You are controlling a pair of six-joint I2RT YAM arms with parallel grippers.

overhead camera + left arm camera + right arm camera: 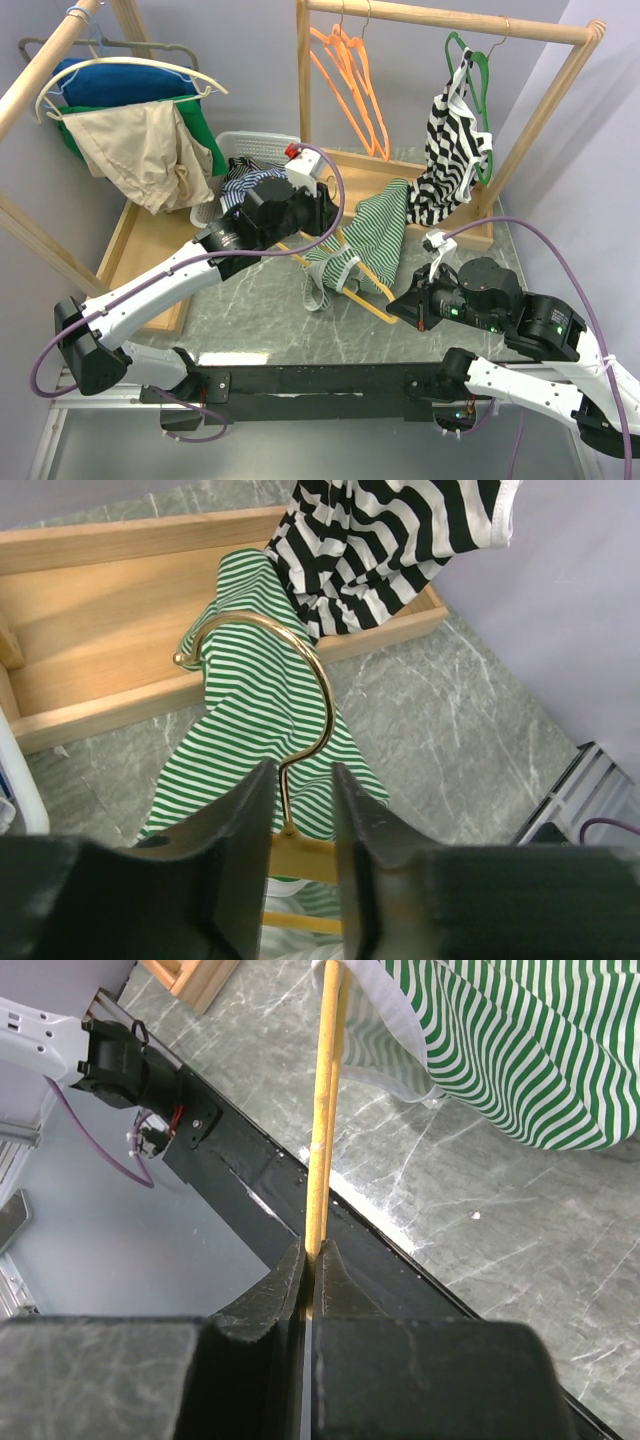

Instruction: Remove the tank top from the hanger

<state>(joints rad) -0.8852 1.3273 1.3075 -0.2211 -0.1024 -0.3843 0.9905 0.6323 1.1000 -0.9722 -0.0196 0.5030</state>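
Running long-ways from the right gripper (312,1260) across to the left gripper (300,805), the hanger (322,1140) sits well above the table (500,1250). The right one is pinched tight on the thin wood at one end. The left one is about a quarter open, with a finger on each side of the neck of the gold hook (255,615) — a small gap shows, so it is not squeezing. The tank top (250,720), green and white, is on the hanger and spreads away past the hook toward the tray (100,590), so the left arm is nearer to it. I think the cloth must slide off along the wood. The top view shows the hanger's middle — but I cannot tell how the straps sit
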